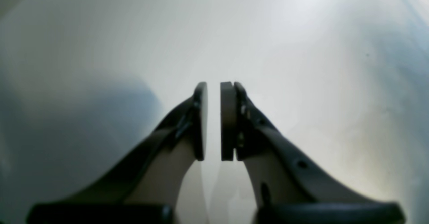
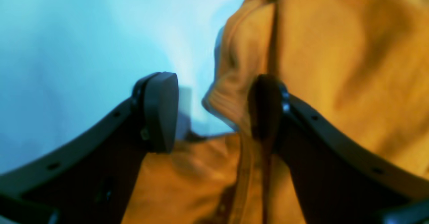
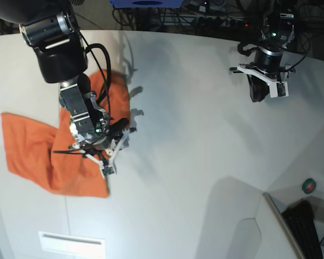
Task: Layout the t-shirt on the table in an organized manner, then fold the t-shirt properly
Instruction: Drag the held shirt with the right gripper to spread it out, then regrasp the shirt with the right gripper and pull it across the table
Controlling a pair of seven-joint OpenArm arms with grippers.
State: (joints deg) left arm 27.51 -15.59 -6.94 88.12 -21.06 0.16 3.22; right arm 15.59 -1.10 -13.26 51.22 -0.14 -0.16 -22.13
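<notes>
a wide white table (image 3: 205, 162) fills the base view, its curved far edge running under a dark clutter of cables and equipment that is too dim to sort out. a thin seam line crosses the near part of the tabletop, and a small white rectangular plate (image 3: 72, 245) lies by the near edge toward the left corner. at the near right corner a small green round object (image 3: 309, 186) sits beyond the table edge, too small to identify.

the orange t-shirt (image 3: 35, 156) lies crumpled near the table's left edge, not spread flat; one flap rises toward the far side behind the right arm, whose bulk hides the middle of the garment. neckline and sleeves cannot be picked out in the base view. in the right wrist view the fabric is blurred, with a ribbed hem or fold (image 2: 228, 96) standing up between the fingers.

the right gripper (image 2: 214, 108) is over the shirt's right border with its jaws parted around that raised fold; whether the pads press the cloth cannot be told.

the left gripper (image 1: 213, 120) hovers over bare table near the far right edge, well apart from the shirt, its pads nearly together with only a narrow slit between them and nothing in it.

the whole middle and right of the table is free.
</notes>
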